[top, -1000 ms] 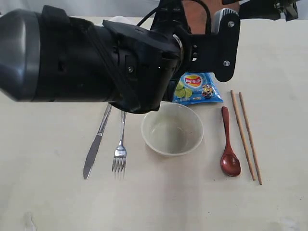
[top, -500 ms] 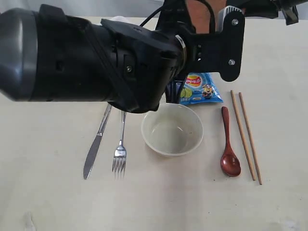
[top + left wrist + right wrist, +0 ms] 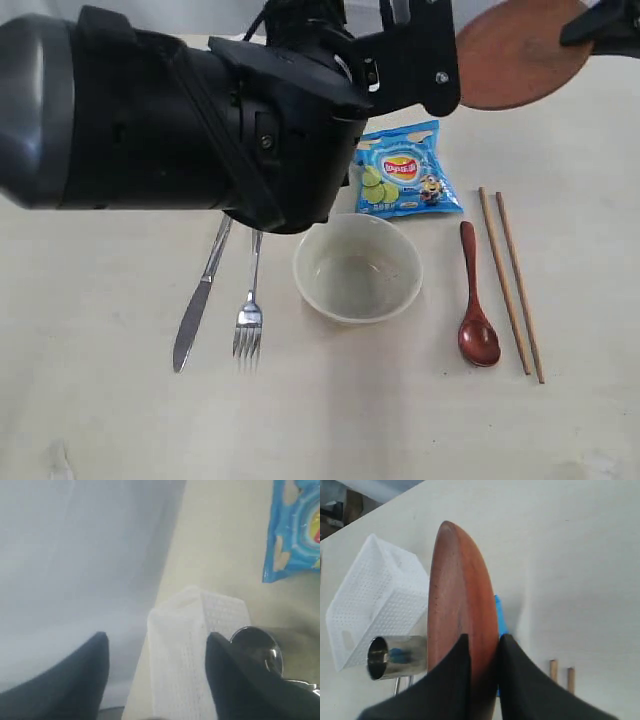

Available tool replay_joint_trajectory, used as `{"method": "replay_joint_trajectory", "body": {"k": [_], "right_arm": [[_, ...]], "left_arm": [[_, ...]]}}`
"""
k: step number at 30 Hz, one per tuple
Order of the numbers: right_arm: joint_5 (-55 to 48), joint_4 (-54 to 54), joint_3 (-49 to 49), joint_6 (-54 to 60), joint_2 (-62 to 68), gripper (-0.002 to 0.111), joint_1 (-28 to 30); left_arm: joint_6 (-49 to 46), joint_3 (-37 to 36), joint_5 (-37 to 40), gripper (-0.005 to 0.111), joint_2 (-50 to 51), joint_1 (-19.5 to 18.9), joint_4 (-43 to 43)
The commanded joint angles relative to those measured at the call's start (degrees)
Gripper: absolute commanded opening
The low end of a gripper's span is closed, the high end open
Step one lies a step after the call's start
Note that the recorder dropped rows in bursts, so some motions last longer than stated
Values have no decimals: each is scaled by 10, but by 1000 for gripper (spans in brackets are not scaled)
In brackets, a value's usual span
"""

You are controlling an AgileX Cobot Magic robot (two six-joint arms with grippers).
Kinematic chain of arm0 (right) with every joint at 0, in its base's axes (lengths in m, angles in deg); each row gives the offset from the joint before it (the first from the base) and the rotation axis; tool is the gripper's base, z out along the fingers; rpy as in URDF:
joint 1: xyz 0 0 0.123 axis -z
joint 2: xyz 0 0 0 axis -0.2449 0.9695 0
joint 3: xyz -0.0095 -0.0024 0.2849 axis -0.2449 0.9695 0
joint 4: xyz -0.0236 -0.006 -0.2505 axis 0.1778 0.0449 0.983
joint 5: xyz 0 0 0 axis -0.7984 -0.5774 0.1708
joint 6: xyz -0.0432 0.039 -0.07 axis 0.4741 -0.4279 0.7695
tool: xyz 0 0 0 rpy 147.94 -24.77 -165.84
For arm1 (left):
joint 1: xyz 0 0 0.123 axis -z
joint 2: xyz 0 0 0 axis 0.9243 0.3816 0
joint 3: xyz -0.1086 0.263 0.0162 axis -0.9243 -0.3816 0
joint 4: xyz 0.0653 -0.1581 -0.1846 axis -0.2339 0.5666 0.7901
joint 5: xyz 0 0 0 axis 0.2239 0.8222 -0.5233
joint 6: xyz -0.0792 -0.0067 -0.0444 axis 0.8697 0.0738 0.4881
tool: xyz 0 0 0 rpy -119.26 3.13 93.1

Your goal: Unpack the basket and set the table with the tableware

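Note:
My right gripper (image 3: 485,639) is shut on the rim of the small reddish-brown plate (image 3: 462,595), which hangs edge-on above the table; the exterior view shows this plate (image 3: 520,55) at the top right. My left gripper (image 3: 157,640) is open above the white basket (image 3: 200,650), and the steel cup (image 3: 255,647) is by one finger. On the table (image 3: 320,420) lie the knife (image 3: 198,302), fork (image 3: 248,312), cream bowl (image 3: 357,268), red spoon (image 3: 476,300) and chopsticks (image 3: 512,285).
A blue chip bag (image 3: 405,182) lies just behind the bowl. The bulky black left arm (image 3: 180,120) fills the upper left of the exterior view and hides the basket there. In the right wrist view the basket (image 3: 375,597) and cup (image 3: 395,657) sit side by side.
The plate has moved right and come down in the exterior view in my right gripper, which has shut on it. My left gripper has opened, its wrist has shifted left, and the chip bag shows more.

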Motion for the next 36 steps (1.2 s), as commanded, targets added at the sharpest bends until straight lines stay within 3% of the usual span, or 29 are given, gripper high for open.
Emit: {"method": "replay_joint_trajectory", "body": {"k": [1,3,7,9,12,15,18,22,30,36], "right_arm": [[14,-4,1,1,43,0,26],[26,1,1,2,61,0,29],[58,21,1,3,86,0,29],[60,22,1,14,96,0,29],[61,23,1,26,111,0,28],[66,22,1,31,123,0,18],[76,22,1,40,135,0,6],[79,22,1,49,156,0,-20],[105,22,1,51,173,0,-68],[121,20,1,51,178,0,-73]], "left_arm": [[68,-4,19,25,-4,-2,-2],[95,-4,19,0,-4,-15,-1],[111,-4,-44,0,-19,-74,46],[47,-4,-145,0,-34,-123,150],[-125,-4,-272,0,-52,-188,383],[-283,-4,-300,0,-58,-230,560],[-367,-4,-303,0,-59,-245,646],[-409,-4,-305,0,-59,-248,703],[-412,-4,-305,0,-59,-248,712],[-412,-4,-298,0,-59,-248,715]]}}
